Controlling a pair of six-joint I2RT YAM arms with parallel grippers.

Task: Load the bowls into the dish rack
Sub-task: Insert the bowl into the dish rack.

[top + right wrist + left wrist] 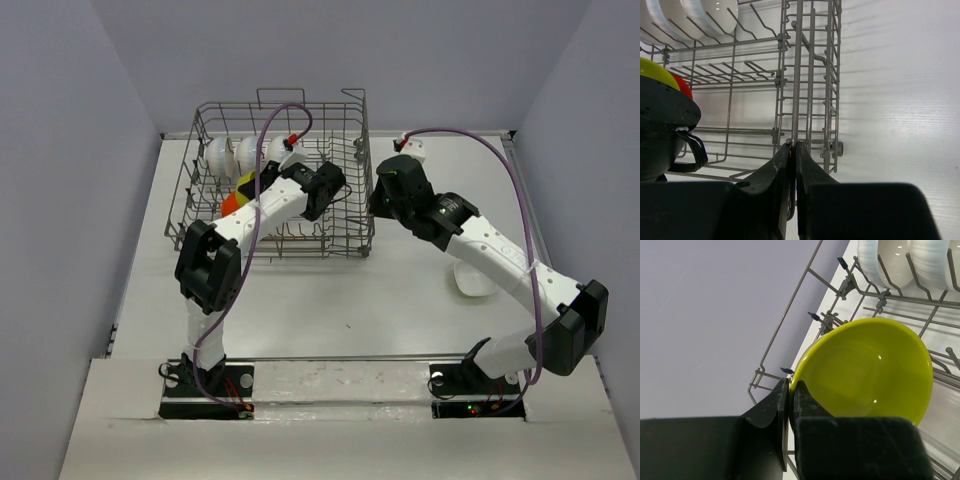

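White table [400,300]; left claw [791,387] pinches yellow-green bowl [865,370] rim, inside dish rack [358,190].

Place: we are looking at a robot lab's test cell.
Walls: we are seeing grey panels [70,200] closing in a white table [330,300].
Rig: we are seeing a left arm [265,210] and a right arm [500,260] bolted to its near edge, cables [450,129] looping.
Props: we are seeing a rack [357,150] holding bowls [222,155].
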